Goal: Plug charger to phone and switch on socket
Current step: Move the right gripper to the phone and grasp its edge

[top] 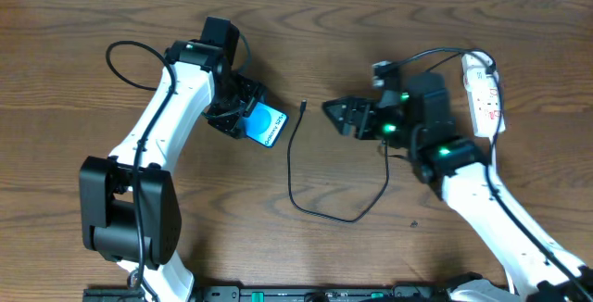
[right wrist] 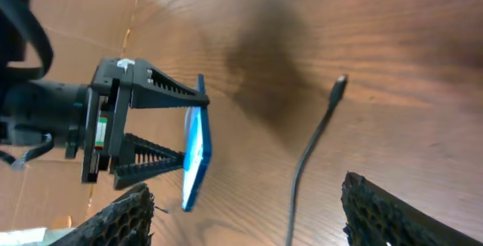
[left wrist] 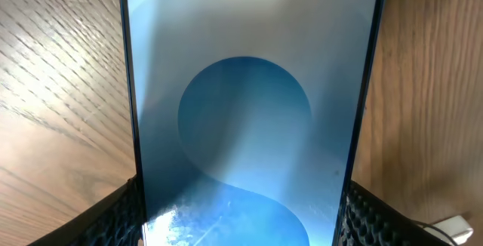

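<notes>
We're at the brown wood-grain worktop (top: 371,24). The left fingers (left wrist: 113,216) are pinching the slim black-edged smartphone with the bright blue screen (top: 266,124) by its long edges, and they hold it tilted up just left of centre.

Opposite, the right fingers (right wrist: 392,212) are spread wide with nothing pinched. They sit well above the worktop and point at the small black plug tip (top: 304,109) of the long thin black charger cable (top: 295,177). That tip lies flat between the two arms, near the phone but not touching it. The rest of the cable loops round and runs back under the right arm.

The narrow white power strip with red markings (top: 484,94) sits far right, well apart, untouched.

The step in hand, I'd say, is passing the phone to the right fingers. To do it well, the right fingers want to straddle the free end of the phone. They should close square across it, so the phone stays straight and can't swivel.

Then comes the left fingers letting go of the phone. That should wait until the right side holds firm. If the grip lands too near the end, the phone will likely droop.
</notes>
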Robot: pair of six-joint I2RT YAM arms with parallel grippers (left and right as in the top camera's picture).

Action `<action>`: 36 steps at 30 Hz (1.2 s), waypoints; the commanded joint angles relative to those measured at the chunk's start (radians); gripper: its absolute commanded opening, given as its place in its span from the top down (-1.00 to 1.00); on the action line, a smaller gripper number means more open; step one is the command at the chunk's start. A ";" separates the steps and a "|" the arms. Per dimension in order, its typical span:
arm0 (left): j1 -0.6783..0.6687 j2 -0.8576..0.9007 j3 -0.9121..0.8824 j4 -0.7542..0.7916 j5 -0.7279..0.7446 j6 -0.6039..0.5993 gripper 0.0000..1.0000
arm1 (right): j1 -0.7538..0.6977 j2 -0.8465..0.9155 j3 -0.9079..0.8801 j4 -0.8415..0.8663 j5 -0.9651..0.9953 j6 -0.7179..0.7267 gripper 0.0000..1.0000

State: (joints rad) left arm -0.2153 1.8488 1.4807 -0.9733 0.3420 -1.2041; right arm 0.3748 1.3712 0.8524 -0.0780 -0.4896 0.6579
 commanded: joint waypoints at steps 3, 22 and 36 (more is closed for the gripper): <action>-0.026 -0.024 0.010 0.019 0.012 -0.051 -0.18 | 0.090 0.051 0.019 0.014 0.142 0.208 -0.48; -0.078 -0.024 0.010 0.040 0.025 -0.077 -0.18 | 0.249 0.200 0.019 0.173 0.256 0.235 -0.34; -0.079 -0.024 0.010 0.040 0.043 -0.077 -0.18 | 0.327 0.353 0.019 0.415 0.282 0.247 -0.20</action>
State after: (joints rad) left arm -0.2901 1.8488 1.4807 -0.9337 0.3691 -1.2648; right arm 0.6903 1.7016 0.8566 0.3141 -0.2276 0.8921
